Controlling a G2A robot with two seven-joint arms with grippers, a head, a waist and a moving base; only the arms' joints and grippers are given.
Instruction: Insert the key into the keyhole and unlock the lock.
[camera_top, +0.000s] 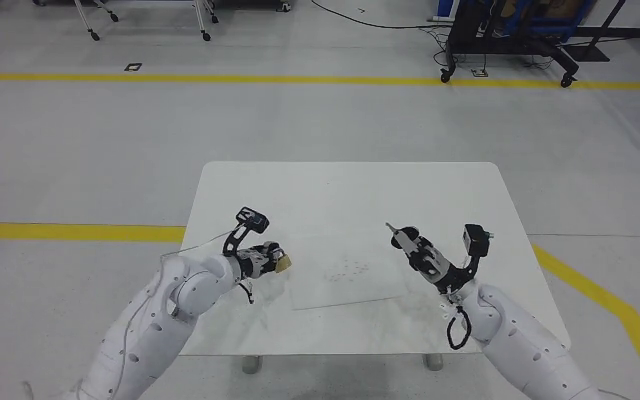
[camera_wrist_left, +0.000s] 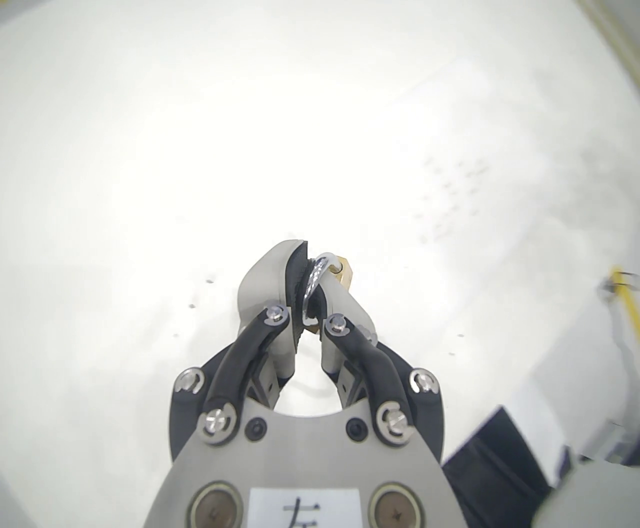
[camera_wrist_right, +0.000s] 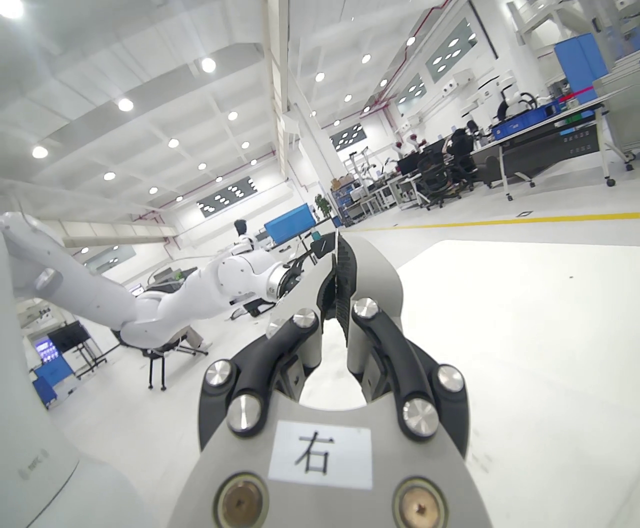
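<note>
My left hand (camera_wrist_left: 316, 272) is clamped shut on the brass padlock (camera_wrist_left: 346, 270), with the shackle (camera_wrist_left: 311, 285) between its fingers, at the near left part of the counter (camera_top: 350, 190). My right hand (camera_wrist_right: 344, 260) is pinched closed on the key (camera_top: 390, 227). The key's tip pokes out, well apart from the padlock.

Label (camera_wrist_left: 304, 507) on the left gripper (camera_wrist_left: 316, 272) base: black character 左, lower part cut off by the frame edge. Sticker (camera_wrist_right: 320, 452) on the right gripper (camera_wrist_right: 342, 250) base: black character 右, fully shown.
</note>
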